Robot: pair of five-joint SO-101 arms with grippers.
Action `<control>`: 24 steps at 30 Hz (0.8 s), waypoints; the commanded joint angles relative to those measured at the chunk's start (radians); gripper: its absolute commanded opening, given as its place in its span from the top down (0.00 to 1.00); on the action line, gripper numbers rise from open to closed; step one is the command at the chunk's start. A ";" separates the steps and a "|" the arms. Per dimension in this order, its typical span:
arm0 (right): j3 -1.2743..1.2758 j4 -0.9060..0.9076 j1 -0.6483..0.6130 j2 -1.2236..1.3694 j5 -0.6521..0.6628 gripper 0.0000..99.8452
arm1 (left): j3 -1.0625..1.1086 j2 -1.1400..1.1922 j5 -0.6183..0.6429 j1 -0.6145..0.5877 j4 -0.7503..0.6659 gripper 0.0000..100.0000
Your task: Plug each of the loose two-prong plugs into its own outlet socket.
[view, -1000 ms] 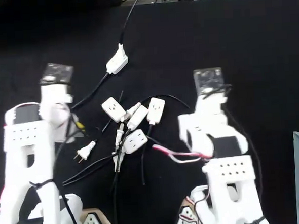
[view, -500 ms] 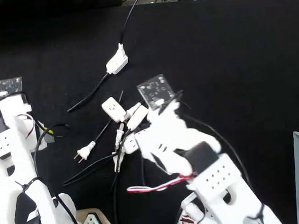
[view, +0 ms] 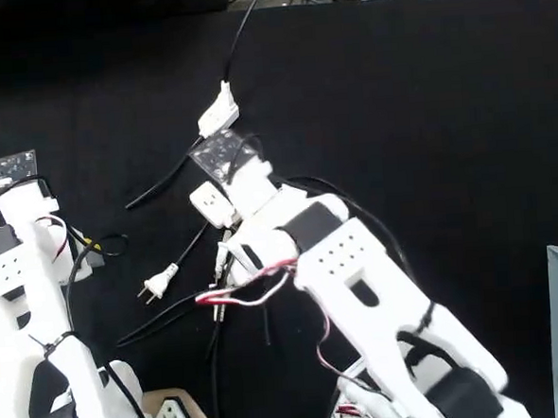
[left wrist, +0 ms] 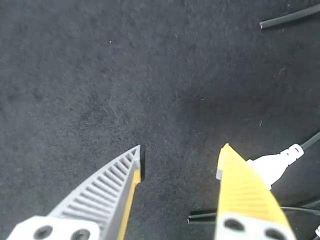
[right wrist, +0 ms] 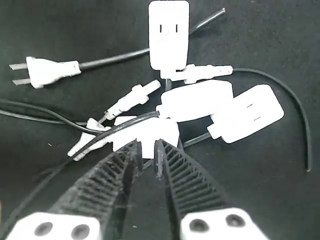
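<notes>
Hovering: right fingers (right wrist: 186, 175) barely parted at white socket block (right wrist: 162, 132); left fingers (left wrist: 241, 192) wide apart, empty.

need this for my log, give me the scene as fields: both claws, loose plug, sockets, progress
left claw: open, over bare black cloth, a white connector beside it
right claw: at the edge of the white socket cluster
loose plug: two prongs bare, lying apart from the cluster
facing socket: two slots visible, nothing plugged in
progress: loose plug not yet in any socket
</notes>
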 commanded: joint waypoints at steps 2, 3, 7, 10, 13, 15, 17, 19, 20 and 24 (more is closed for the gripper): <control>-0.077 -0.006 0.002 0.030 0.021 0.95 | -0.013 -0.023 0.008 -0.007 -0.026 0.75; -0.085 -0.011 0.008 0.039 0.008 0.95 | -0.012 -0.023 0.008 -0.007 -0.041 0.75; -0.104 -0.038 0.023 0.113 -0.123 0.92 | -0.001 -0.014 0.011 -0.007 -0.074 0.75; -0.131 -0.032 0.021 0.180 -0.172 0.85 | 0.001 -0.021 0.014 -0.007 -0.074 0.75; -0.176 -0.040 0.020 0.237 -0.187 0.85 | -0.001 -0.021 0.014 -0.007 -0.074 0.75; -0.200 -0.060 0.020 0.274 -0.187 0.86 | -0.001 -0.021 0.014 -0.007 -0.074 0.75; -0.219 -0.081 0.011 0.308 -0.189 0.86 | -0.001 -0.021 0.014 -0.007 -0.074 0.75; -0.232 -0.091 -0.008 0.340 -0.190 0.86 | -0.001 -0.021 0.014 -0.007 -0.074 0.75; -0.242 -0.091 -0.023 0.357 -0.193 0.86 | -0.001 -0.021 0.014 -0.007 -0.074 0.75; -0.285 -0.091 -0.068 0.429 -0.282 0.86 | -0.001 -0.021 0.014 -0.007 -0.074 0.75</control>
